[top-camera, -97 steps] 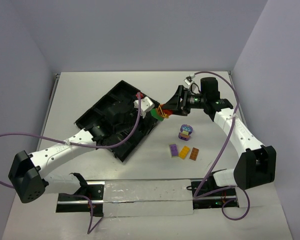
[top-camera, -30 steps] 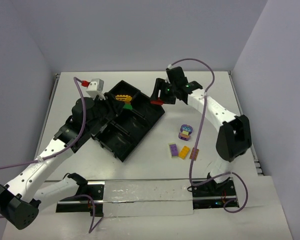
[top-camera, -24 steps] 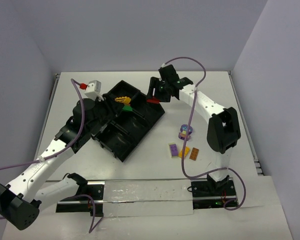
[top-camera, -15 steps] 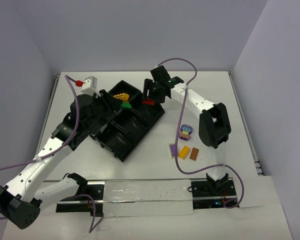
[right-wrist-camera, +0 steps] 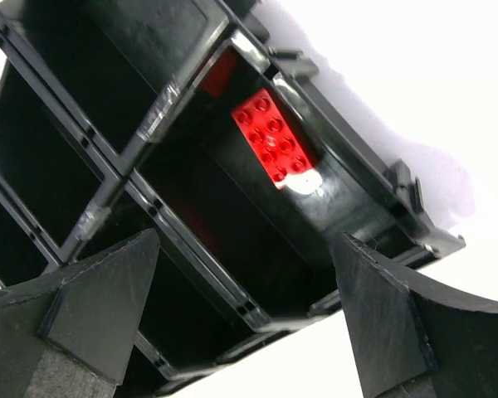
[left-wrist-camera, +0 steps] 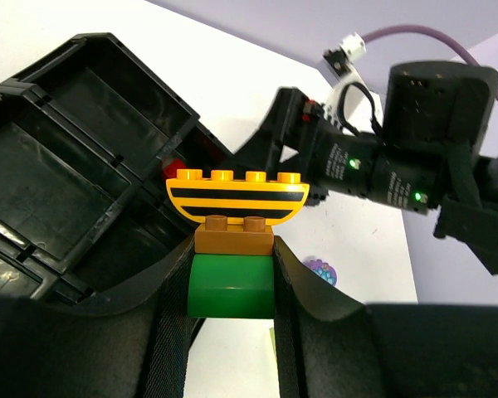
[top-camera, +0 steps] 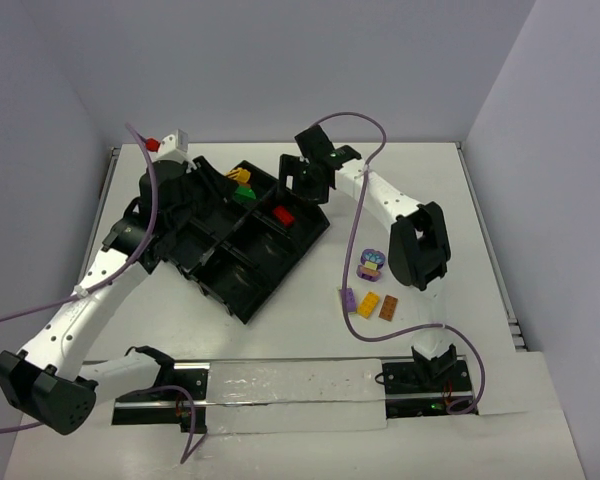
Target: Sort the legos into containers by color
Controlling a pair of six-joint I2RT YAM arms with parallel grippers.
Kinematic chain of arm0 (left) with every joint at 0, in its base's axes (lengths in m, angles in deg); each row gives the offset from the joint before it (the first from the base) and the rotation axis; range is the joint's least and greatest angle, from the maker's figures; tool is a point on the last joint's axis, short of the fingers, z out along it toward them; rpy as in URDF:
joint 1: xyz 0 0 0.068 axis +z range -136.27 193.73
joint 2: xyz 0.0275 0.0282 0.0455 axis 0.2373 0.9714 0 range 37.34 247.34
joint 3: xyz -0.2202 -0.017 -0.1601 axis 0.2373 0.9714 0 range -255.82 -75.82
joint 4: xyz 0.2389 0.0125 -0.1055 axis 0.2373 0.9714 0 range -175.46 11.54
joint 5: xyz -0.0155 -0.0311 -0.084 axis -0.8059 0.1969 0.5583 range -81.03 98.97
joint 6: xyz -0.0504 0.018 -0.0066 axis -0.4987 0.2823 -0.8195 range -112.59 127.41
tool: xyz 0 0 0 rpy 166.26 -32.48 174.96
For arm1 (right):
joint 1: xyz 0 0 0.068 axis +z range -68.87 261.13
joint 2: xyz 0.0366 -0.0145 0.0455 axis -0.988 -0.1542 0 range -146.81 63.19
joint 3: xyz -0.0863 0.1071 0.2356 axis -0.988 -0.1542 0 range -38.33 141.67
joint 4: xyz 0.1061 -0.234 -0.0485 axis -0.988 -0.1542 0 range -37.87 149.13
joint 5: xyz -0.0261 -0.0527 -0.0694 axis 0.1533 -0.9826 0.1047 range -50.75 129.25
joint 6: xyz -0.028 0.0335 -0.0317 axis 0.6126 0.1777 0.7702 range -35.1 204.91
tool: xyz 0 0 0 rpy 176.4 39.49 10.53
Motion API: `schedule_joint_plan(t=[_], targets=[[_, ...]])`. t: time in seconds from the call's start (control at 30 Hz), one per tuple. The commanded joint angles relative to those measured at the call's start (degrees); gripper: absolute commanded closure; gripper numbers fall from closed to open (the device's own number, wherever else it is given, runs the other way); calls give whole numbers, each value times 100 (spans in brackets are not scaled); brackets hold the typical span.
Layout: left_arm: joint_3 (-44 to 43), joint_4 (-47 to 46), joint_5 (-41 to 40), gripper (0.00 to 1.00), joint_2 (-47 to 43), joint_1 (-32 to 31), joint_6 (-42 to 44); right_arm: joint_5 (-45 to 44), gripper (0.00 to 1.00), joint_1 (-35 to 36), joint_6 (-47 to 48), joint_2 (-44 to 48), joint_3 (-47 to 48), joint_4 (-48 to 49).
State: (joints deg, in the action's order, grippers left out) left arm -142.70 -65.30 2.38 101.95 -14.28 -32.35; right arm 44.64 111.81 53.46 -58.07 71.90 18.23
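Observation:
The black divided tray (top-camera: 313, 232) lies at an angle in the middle left. A red brick (top-camera: 281, 213) rests in its far right compartment, and the right wrist view shows that red brick (right-wrist-camera: 275, 145) lying flat on the floor there. My right gripper (top-camera: 302, 182) hovers open just above it, nothing between its fingers (right-wrist-camera: 95, 303). My left gripper (top-camera: 230, 186) is shut on a green brick (left-wrist-camera: 231, 286) that carries a brown brick (left-wrist-camera: 234, 236) and a yellow black-striped arch (left-wrist-camera: 236, 197), held over the tray's far end.
Loose on the table right of the tray: a rounded purple piece (top-camera: 371, 264), a purple brick (top-camera: 349, 298), an orange-yellow brick (top-camera: 368, 305) and a brown brick (top-camera: 389, 307). The right arm's elbow (top-camera: 417, 245) stands close above them. Purple cables trail from both arms.
My right gripper moved left over the tray and opened, and the red brick now lies in the compartment. My left gripper closed on its stack and carried it up and to the left.

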Motion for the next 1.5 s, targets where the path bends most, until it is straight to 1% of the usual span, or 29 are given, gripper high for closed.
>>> schedule_joint_plan(t=[0.0, 0.07, 0.13, 0.23, 0.3, 0.37, 0.43, 0.5, 0.6, 0.7, 0.77, 0.83, 0.9, 0.97, 1.1, 1.13, 1.17, 1.27, 1.33, 1.47], targets=[[-334, -78, 456, 100, 78, 211, 4, 45, 9, 48, 7, 602, -79, -186], [-360, -65, 583, 100, 142, 279, 5, 75, 11, 52, 39, 866, -273, -208], [-325, -147, 700, 100, 188, 333, 41, 145, 11, 44, 262, 1093, -485, -107], [-381, -181, 1230, 100, 342, 430, 184, 493, 12, 44, 589, 1623, -1041, 301], [-413, -179, 1727, 100, 429, 468, 410, 805, 14, 44, 778, 1989, -1363, 600], [-466, -78, 2059, 100, 530, 531, 683, 1188, 15, 38, 954, 2245, -1578, 852], [-504, 5, 2295, 100, 586, 579, 865, 1483, 16, 39, 1085, 2422, -1660, 988], [-519, 43, 2718, 100, 598, 683, 1175, 2038, 20, 35, 1309, 2635, -1687, 1155], [-556, 153, 3096, 100, 650, 783, 1428, 2397, 27, 26, 1481, 2773, -1589, 1194], [-582, 236, 3420, 100, 732, 837, 1689, 2500, 30, 21, 1524, 2857, -1536, 1190], [-625, 283, 3483, 100, 813, 840, 1768, 2317, 30, 12, 1290, 2843, -1406, 1091], [-600, 208, 3577, 100, 889, 840, 1772, 1974, 30, -11, 678, 2690, -1121, 853], [-571, 156, 3600, 100, 920, 840, 1756, 1795, 30, -30, 293, 2584, -1012, 772], [-486, 19, 3588, 100, 949, 840, 1699, 1767, 30, -23, -559, 2562, -1164, 993], [-314, -161, 3528, 100, 920, 840, 1656, 1725, 28, 0, -1429, 2867, -1854, 1776], [-308, -156, 3476, 100, 912, 840, 1668, 1782, 26, 3, -1551, 2849, -1882, 1964], [-308, -140, 3460, 100, 907, 840, 1705, 1866, 25, 14, -1667, 2755, -1804, 1950], [-293, -126, 3382, 100, 884, 840, 1768, 1822, 20, 104, -1689, 2463, -1444, 1632], [-282, -126, 3357, 100, 871, 840, 1787, 1733, 20, 199, -1688, 2332, -1306, 1455], [-324, -82, 3324, 100, 846, 840, 1832, 1913, 21, 228, -1820, 2335, -1451, 1778]])
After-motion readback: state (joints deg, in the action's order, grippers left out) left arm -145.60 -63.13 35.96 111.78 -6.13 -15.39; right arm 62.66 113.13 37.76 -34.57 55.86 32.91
